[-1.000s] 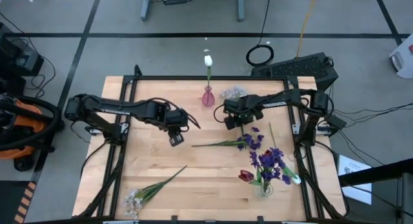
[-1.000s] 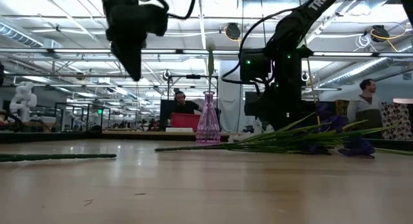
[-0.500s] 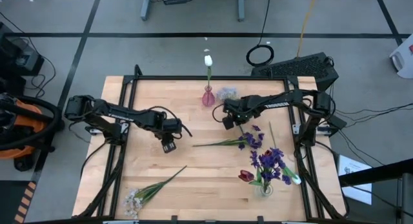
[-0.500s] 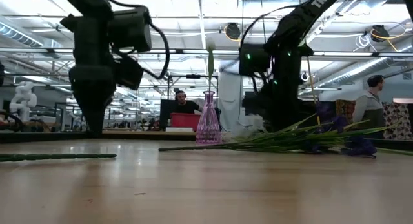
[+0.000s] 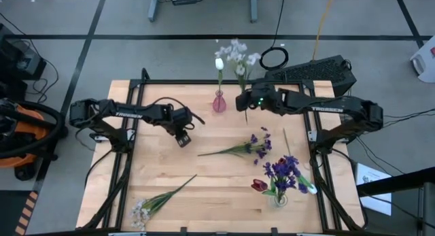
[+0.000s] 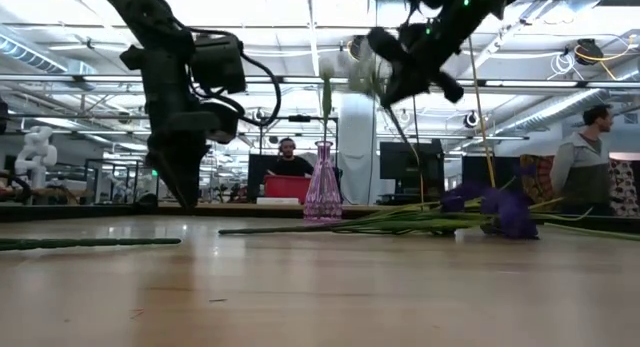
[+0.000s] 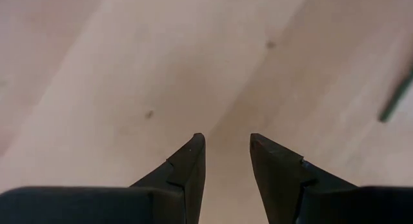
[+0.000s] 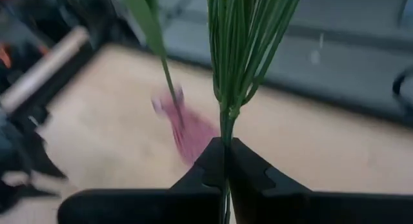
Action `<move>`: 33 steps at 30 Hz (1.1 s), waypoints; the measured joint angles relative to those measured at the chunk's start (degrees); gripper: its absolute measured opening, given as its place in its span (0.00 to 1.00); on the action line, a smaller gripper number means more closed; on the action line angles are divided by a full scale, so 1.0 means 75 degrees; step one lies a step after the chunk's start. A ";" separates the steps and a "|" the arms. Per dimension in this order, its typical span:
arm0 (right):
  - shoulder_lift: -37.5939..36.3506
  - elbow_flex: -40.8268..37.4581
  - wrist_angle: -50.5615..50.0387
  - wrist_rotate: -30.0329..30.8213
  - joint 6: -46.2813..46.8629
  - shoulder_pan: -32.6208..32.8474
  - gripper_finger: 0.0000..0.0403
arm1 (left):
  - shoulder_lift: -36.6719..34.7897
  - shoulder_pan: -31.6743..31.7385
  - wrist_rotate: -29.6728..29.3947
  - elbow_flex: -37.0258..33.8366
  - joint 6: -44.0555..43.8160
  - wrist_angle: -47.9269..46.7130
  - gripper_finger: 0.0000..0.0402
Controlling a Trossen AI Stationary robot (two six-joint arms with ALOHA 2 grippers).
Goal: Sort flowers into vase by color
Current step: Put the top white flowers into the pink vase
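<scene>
**White Spray Held Above the Pink Vase: Insertion Step**

A white spray (image 5: 237,54) is clamped by its stem in the right gripper (image 5: 246,102), at upper centre of the high view, just right of the pink vase (image 5: 219,102). The fingers are closed fully on the thin green stem, as shown at lower centre of the right wrist view (image 8: 225,161); the blossoms stand above the gripper. One white tulip (image 5: 219,64) is already seated in this vase.

The left gripper (image 5: 182,138) hangs low over bare table at centre left. Its fingers are parted by a moderate gap and nothing is held.

The remaining flowers are placed as follows:
- A purple stem (image 5: 234,148) lies flat at centre, well apart from both vases.
- A second white spray (image 5: 158,200) lies at lower left.
- A clear vase (image 5: 279,197) at lower right holds purple blossoms and a red tulip (image 5: 259,186).

For a good insertion, the stem tip should be brought directly over the narrow vase neck before any descent. The stem should be kept near upright, since a tilted stem is likely to catch the rim or push the light vase over. The seated tulip should be cleared on the approach. Release is advised only once the stem end is well inside the neck.
</scene>
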 joint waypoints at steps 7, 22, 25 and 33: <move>-0.0135 -0.0435 0.3262 0.0359 -0.1853 -0.0049 0.00 | 0.0000 0.0533 0.0220 0.0000 0.0067 0.0057 0.32; 0.0745 -0.2632 1.0736 -0.1796 -0.3723 -0.0728 0.00 | 0.0000 0.0662 0.0685 0.0005 0.0059 0.0225 0.32; 0.1185 -0.2629 1.1596 -0.2187 -0.3626 -0.0705 0.00 | 0.0000 0.0662 0.0685 0.0006 0.0059 0.0252 0.32; 0.1710 -0.2399 1.1996 -0.2172 -0.3824 -0.0676 0.00 | 0.0000 0.0662 0.0740 0.0006 0.0064 0.0361 0.32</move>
